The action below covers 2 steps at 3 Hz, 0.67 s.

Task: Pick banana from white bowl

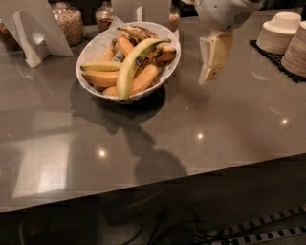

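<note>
The bench [224,124] was a dark grey, shiny top, and its near edge ran across the lower part of the view. The white bowl [97,44], wide, shallow and oval, stood near the far edge of the bench, left of the middle. The banana [131,64], long, curved and greenish-yellow, lay on top of the other fruit in this bowl, and its dark sticker faced upward. One end pointed to the far right side of the bowl and the other end came close to the rim on the near side. Under it and beside it lay shorter orange-yellow bananas [101,77], and a brown-spotted banana [140,32] lay at the far side of the bowl. The claw [208,76] hung in the air to the right of the bowl, near it but not touching it, and it pointed down to the bench. It had hold of nothing. How far it was open, I could not tell from this view. The white arm [222,12] above it reached up to the top of the view. Close to the far left corner stood a folded white card stand [34,29], and glass jars [69,21] with brownish contents stood behind the bowl along the far edge. Near the far right corner, stacks of small white paper bowls [278,34] rested on a black mat [270,56].
</note>
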Each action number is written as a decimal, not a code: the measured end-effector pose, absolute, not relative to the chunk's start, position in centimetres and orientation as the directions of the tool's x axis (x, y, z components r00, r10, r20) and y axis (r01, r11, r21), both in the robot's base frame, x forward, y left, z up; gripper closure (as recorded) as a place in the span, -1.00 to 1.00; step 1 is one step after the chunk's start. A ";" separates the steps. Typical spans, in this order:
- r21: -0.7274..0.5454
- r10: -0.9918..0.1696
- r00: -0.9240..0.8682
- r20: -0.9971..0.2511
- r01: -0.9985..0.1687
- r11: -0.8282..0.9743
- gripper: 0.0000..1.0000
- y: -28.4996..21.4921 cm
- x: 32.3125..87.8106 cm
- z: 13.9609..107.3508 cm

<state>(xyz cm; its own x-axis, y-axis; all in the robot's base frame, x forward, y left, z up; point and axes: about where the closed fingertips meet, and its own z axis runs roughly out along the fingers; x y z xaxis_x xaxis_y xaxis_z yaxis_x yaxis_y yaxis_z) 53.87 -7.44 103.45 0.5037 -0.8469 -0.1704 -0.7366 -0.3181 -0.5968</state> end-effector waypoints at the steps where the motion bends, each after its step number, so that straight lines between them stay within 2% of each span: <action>1: -0.597 -0.847 0.504 -0.170 -0.736 -0.318 -1.00 -7.4 53.9 103.5; 2: -0.612 -0.830 0.541 -0.136 -0.704 -0.359 -1.00 -6.8 54.4 103.7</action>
